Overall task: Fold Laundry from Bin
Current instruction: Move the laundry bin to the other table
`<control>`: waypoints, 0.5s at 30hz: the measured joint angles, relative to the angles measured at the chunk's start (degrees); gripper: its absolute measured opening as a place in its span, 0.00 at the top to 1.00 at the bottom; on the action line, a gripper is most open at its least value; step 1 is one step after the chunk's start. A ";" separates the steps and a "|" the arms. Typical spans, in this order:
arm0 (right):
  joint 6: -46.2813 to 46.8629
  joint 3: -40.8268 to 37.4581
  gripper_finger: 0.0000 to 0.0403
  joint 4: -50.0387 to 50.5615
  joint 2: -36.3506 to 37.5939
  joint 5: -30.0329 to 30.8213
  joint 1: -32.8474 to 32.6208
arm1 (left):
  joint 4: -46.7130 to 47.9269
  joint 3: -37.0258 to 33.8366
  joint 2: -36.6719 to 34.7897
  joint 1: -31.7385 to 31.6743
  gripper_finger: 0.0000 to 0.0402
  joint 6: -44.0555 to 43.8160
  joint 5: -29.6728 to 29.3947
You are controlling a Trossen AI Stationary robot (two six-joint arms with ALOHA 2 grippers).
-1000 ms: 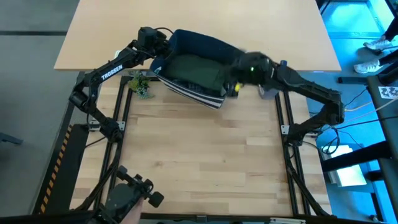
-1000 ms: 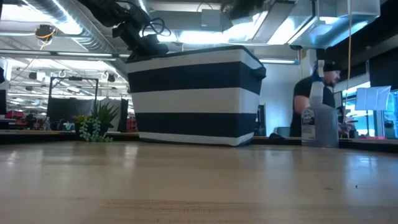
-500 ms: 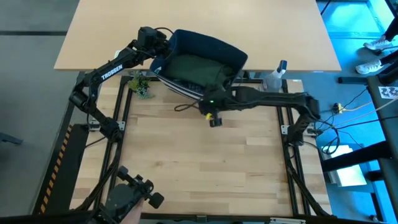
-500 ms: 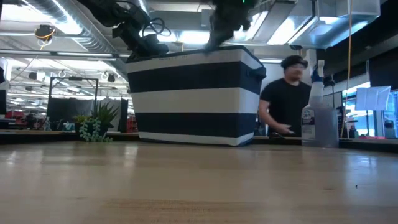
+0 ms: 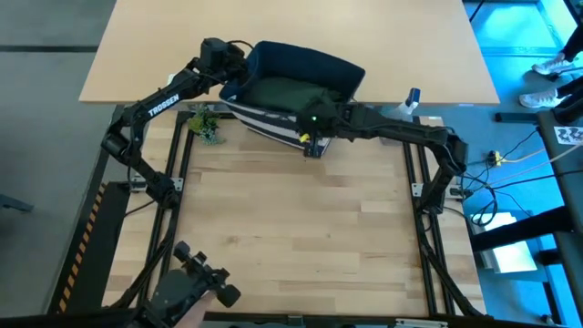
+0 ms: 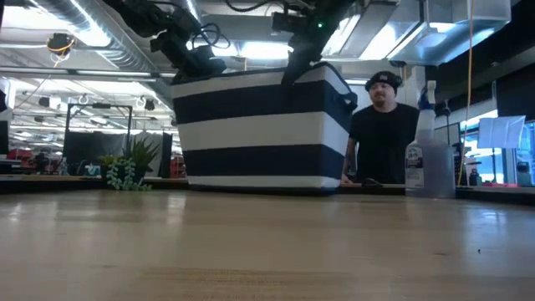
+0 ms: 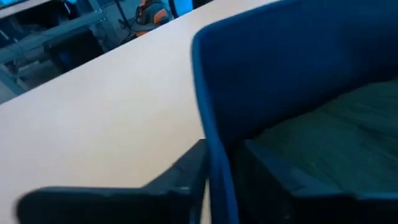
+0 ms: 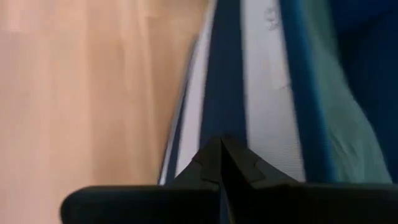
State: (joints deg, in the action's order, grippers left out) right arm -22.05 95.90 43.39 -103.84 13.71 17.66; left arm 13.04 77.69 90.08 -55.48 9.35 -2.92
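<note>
Entry: butcher-block table (image 5: 301, 228), pale wood in strips, bare across its near half; a dark handheld device lies at its near left edge, only partly shown. Mid-table, toward the far side: the bin (image 5: 293, 135), navy fabric with white stripes, standing upright, its base flat and its walls flaring outward. Contents: the laundry, of which only a dark olive-green garment (image 5: 278, 94) shows, lying inside the bin below its rim; the plaid and black pieces are not visible. Right claw (image 5: 312, 143): fingers pressed together at the bin's near striped wall, just under the rim; the right wrist view shows the tips meeting against the navy band, though whether fabric is caught between them cannot be told. Left claw (image 5: 230, 76): at the bin's far left corner, its fingers astride the navy rim, one outside and one inside, parted a little around the wall. Step in hand, as judged: getting hold of the bin itself, steadying or tipping it, with no garment yet drawn out and no folding begun; the task stands near its start. Next move, as judged: calls for the bin to be held firm while one claw goes over the rim to the olive garment and lifts it clear onto the open wood. Beside the bin: a small green plant (image 5: 207, 127) on the left, a clear spray bottle (image 6: 420, 159) on the right. Beyond: a second, smooth tan table; a person in black with a dark cap behind the bottle; an open workshop with ceiling ducts and lights.
</note>
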 joint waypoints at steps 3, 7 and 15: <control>-1.19 -0.07 0.99 -0.60 -0.04 1.59 1.71 | 0.68 1.07 0.00 0.04 0.67 1.54 0.01; -1.84 -0.11 1.00 0.55 -0.18 3.77 3.95 | 0.50 4.65 0.00 0.09 0.54 1.92 -1.95; -3.67 -0.15 1.00 -0.99 -0.19 2.63 8.18 | 6.69 15.21 -0.04 1.35 0.44 1.76 -2.13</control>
State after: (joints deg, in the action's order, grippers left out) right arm -25.73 95.74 42.40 -104.03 16.34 25.85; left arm 19.73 92.90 90.04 -54.13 11.11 -5.04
